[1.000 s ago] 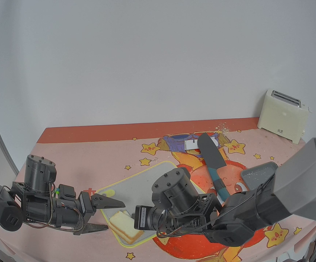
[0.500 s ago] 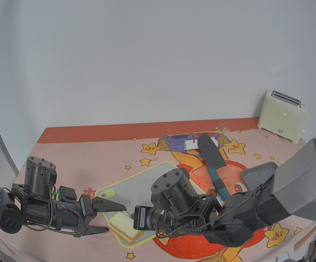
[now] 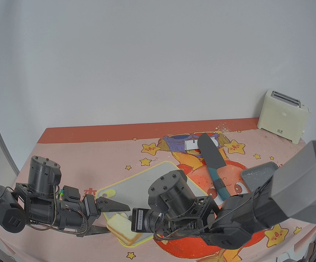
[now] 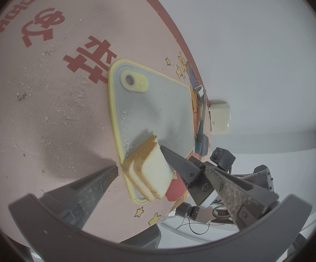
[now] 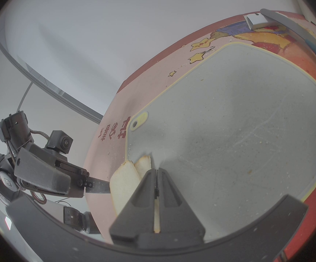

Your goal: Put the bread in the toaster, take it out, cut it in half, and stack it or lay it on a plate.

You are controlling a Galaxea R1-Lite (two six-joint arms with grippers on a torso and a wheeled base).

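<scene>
1. My left gripper (image 3: 119,219) hangs low over the near-left part of the table (image 3: 92,153). Its fingers are spread wide, one on each side of the bread (image 3: 123,230).
2. The bread is a small stack of slices on the near-left corner of the cutting board (image 3: 136,190), sitting right on the yellow rim. Its long side follows that rim, running far-left to near-right.
3. My right gripper (image 5: 156,186) comes at the stack from the board side. Its fingers are pressed together with nothing between them, and the tips touch the bread's pale face.
4. The table's near edge lies close to this corner of the board.
5. Past the bread, the board's grey face stretches toward the far right.
6. Just past the board's far-right edge lies the knife (image 3: 212,161), blade pointing away and handle nearer.
7. A grey plate (image 3: 259,173) lies to the right of the knife.
8. The toaster (image 3: 283,115) stands at the far-right corner, slots up, well apart from the bread.
</scene>
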